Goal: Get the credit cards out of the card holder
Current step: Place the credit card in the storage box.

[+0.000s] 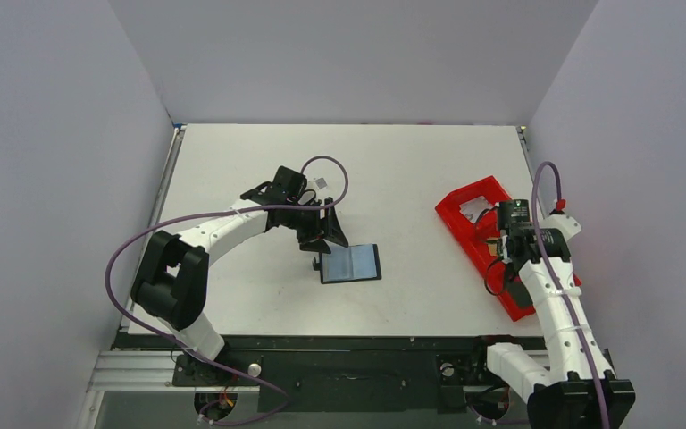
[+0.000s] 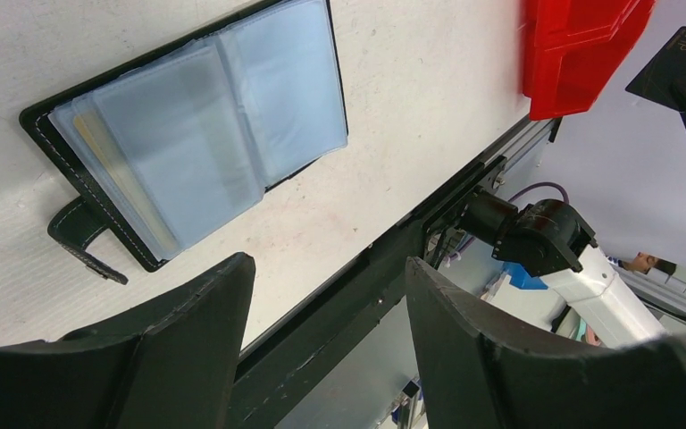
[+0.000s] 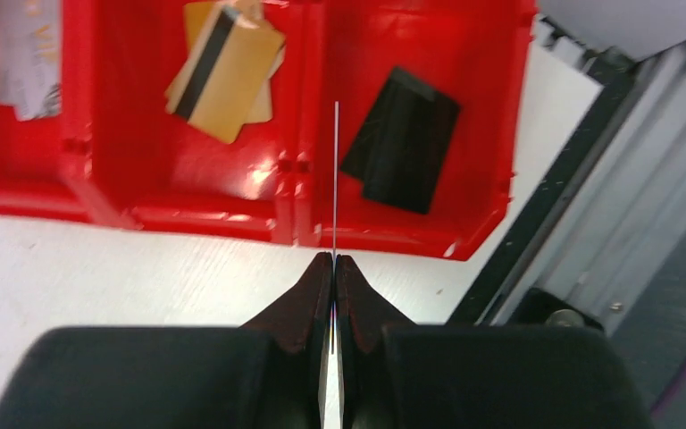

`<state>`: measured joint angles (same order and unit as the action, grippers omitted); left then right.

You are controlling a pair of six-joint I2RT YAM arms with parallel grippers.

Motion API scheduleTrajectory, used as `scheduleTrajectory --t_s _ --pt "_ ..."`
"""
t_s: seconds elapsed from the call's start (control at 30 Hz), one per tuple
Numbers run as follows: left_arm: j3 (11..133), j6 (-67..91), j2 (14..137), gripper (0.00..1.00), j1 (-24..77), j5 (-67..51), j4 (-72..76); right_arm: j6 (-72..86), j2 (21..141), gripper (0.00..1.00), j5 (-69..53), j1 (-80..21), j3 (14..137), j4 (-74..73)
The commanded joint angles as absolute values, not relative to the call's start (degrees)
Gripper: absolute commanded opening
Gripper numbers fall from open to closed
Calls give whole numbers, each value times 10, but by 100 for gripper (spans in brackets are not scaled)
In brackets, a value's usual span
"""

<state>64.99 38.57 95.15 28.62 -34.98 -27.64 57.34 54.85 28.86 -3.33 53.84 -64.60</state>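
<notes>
One white table (image 1: 411, 161). Two white arms bolted at its near edge: the left arm (image 1: 223, 228) bent in toward the middle, the right arm (image 1: 554, 304) stretched up the right side. Under the right arm, set at an angle, a red compartment tray (image 1: 461, 198). Near the table's middle, lying flat and open, the card holder (image 1: 350, 264): black cover down, blue-grey clear sleeves facing up. Just beside it, on its far left, the left gripper (image 1: 322, 234), released, jaws spread wide, touching nothing. By the tray's rim, the right gripper (image 3: 334, 259), clenched on a thin card (image 3: 336, 179), edge-on as a pale line. In the tray, by the right wrist view: gold cards (image 3: 223, 76) with a black stripe in the middle compartment, a black card (image 3: 402, 138) in the compartment to the right, a pale card (image 3: 27, 54) in the one to the left. Inside one holder sleeve, a gold-coloured card edge (image 2: 112, 165). On the holder's side, a black closing tab (image 2: 80, 237), unfastened.
</notes>
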Motion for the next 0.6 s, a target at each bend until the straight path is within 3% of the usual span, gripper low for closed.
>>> scheduleTrajectory --t_s 0.0,0.57 --pt "651 377 944 60 287 -365 -269 521 584 0 353 22 573 -679" --pt "660 375 943 60 288 -366 -277 520 738 0 387 73 602 -640"
